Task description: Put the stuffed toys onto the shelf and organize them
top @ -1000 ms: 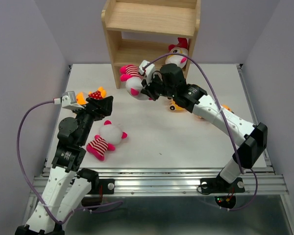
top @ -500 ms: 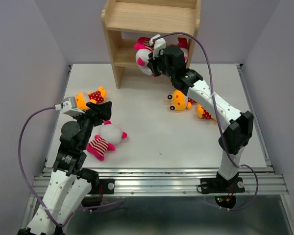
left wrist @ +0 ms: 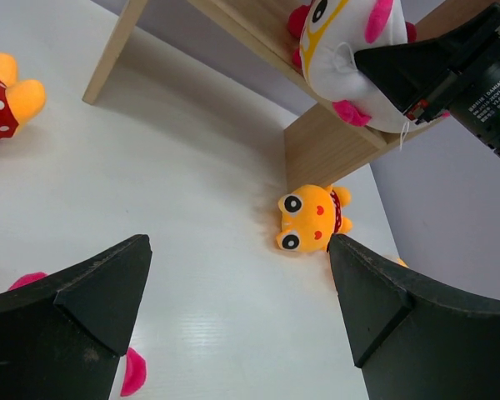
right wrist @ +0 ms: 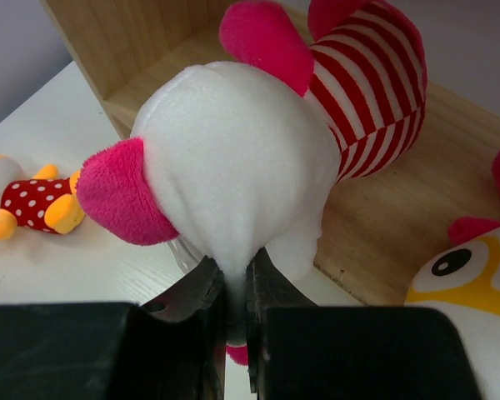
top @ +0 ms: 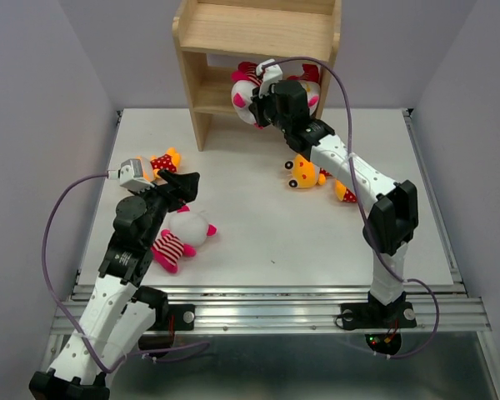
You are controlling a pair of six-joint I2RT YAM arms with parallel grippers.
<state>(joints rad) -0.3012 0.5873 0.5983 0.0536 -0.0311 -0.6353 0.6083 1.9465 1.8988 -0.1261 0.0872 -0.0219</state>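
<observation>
My right gripper [top: 262,102] is shut on the head of a white, pink-eared striped toy [top: 245,90] and holds it at the front of the wooden shelf's [top: 258,33] lower board. In the right wrist view the fingers pinch the toy's white head [right wrist: 242,175] over the board [right wrist: 400,217]. Another white-headed toy [top: 310,79] sits on that board to the right. My left gripper [top: 183,185] is open and empty above a striped toy [top: 183,236] lying on the table. Yellow dotted-shirt toys lie at the left [top: 162,160], the middle [top: 302,172] and behind the right arm [top: 343,192].
The left wrist view looks past the open gripper [left wrist: 237,250] at the middle yellow toy [left wrist: 310,218], the shelf's side panel [left wrist: 317,150] and the held toy [left wrist: 350,58]. Grey walls close in the white table [top: 258,225] on three sides.
My right arm has carried the striped toy from above the table to the shelf's lower board. My left arm has come down a little, still open.
</observation>
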